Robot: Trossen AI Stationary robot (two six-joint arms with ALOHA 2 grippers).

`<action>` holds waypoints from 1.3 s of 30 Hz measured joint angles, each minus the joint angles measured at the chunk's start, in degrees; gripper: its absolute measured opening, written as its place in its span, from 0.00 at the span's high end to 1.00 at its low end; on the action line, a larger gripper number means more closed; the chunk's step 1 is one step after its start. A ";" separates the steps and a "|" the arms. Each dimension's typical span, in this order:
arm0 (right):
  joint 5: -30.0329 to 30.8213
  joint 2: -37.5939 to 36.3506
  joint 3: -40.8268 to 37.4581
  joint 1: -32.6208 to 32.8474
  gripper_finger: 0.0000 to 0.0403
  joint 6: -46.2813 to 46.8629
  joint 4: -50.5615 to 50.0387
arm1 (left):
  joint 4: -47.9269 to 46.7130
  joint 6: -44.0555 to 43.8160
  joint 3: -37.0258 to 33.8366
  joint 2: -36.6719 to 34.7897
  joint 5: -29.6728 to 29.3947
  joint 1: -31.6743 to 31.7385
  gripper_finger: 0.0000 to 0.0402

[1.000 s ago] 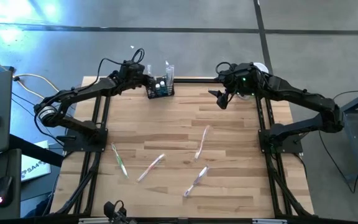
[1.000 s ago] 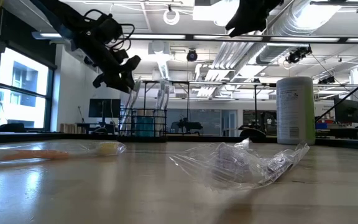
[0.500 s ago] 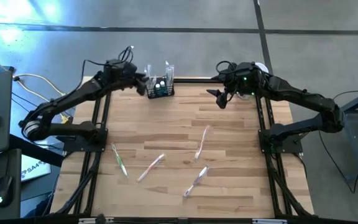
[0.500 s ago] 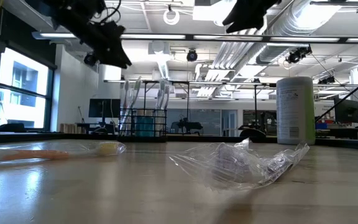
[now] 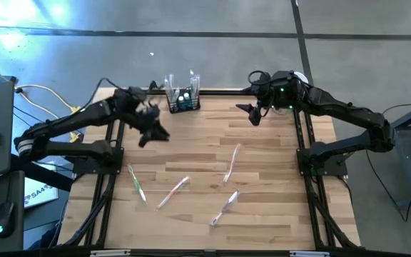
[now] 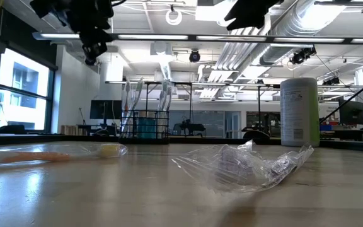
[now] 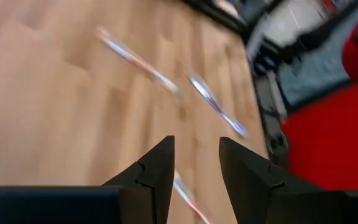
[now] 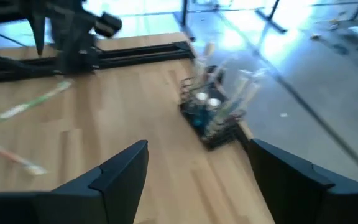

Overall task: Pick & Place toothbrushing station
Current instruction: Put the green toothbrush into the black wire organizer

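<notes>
**Both end effectors empty, station at the far edge**

Wrapped toothbrushes (image 5: pixel 228 163) lie across the lower middle of the wooden surface (image 5: pixel 262 185). Upper left, the left end effector (image 5: pixel 153 134) hovers, fingers slightly parted, empty. Upper right, the right end effector (image 5: pixel 248 111) gapes wide. The toothbrushing station (image 5: pixel 183 101) stands at top centre.

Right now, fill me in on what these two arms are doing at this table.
Neither arm holds anything. The left gripper hangs above the wood, its jaws apart with nothing between them, a little way from the black toothbrushing station at the table's far edge, which has brushes standing in it. Four wrapped toothbrushes lie loose on the table. The right gripper waits open near the far right corner.
</notes>
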 joint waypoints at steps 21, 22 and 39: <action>-4.89 0.02 -3.33 3.61 0.33 4.99 -5.31 | -24.30 -58.65 -0.06 4.33 -8.68 -33.10 0.68; -4.87 0.02 -4.15 3.60 0.33 4.99 -4.78 | -26.08 -63.08 -0.09 4.29 -9.84 -33.83 0.68; -6.08 0.02 -9.86 3.89 0.33 7.97 -0.76 | -23.50 -87.59 -0.35 10.52 -21.67 -45.50 0.68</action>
